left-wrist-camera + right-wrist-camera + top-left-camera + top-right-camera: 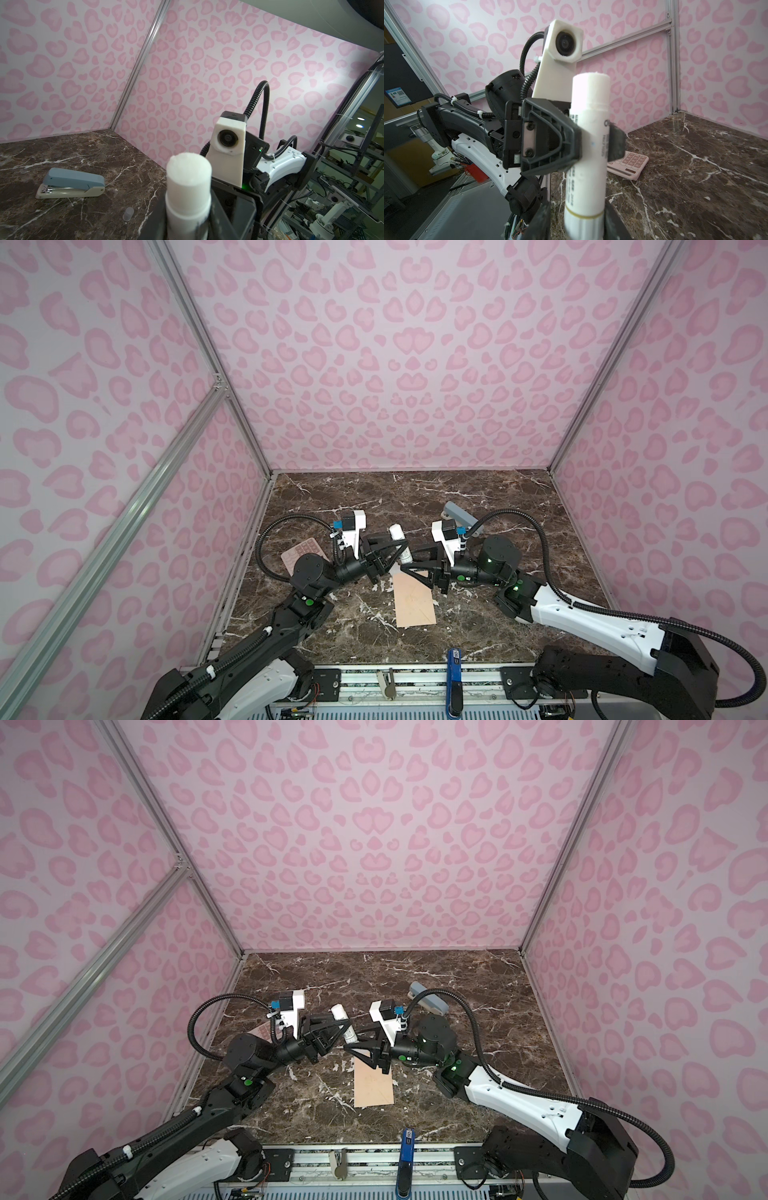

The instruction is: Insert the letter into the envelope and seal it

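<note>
The glue stick [397, 537] is pinched mid-body by the left gripper [596, 143]. Its base is flanked by the right gripper [409, 570], but whether it is squeezed cannot be told. The envelope [415, 603] is laid at centre frame just below both grippers, nearer the right one, with its long axis running top to bottom. The letter is not seen.

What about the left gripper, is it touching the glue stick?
Touching. The right wrist view shows the left gripper clamped on the glue stick, a finger pressed against each side.
</note>
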Controlling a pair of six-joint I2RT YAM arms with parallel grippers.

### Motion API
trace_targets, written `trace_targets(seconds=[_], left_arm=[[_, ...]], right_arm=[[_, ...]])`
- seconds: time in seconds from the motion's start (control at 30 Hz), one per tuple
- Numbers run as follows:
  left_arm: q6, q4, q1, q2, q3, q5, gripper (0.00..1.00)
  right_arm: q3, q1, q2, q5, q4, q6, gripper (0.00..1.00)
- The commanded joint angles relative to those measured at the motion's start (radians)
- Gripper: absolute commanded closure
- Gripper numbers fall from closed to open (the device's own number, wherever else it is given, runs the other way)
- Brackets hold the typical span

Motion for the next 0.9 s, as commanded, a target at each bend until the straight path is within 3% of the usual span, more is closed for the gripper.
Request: trace_targets(seconds=[0.0,0.4,0.73,0.87], left_arm=[[-0.003,0.048,0.001,-0.001,0.013,0.007,0.96],[-0.001,0.042,0.000,0.012,0.001,-0.003,0.96],[0.077,-0.080,-0.024,-0.025,-0.001,-0.144,0.96],[0.098,-0.116,-0.042,-0.022,0.009,-0.201,0.96]], right_arm=[[0.010,0.001,0.005,-0.022,0.033,0.001,0.62],[0.027,0.001,-0.001,0.040,-0.019,-0.020,0.74],[0.065,0.026,-0.022,0.326,-0.165,-0.078,0.76],[0.085,0.095,-0.031,0.523,-0.223,-0.135,0.76]])
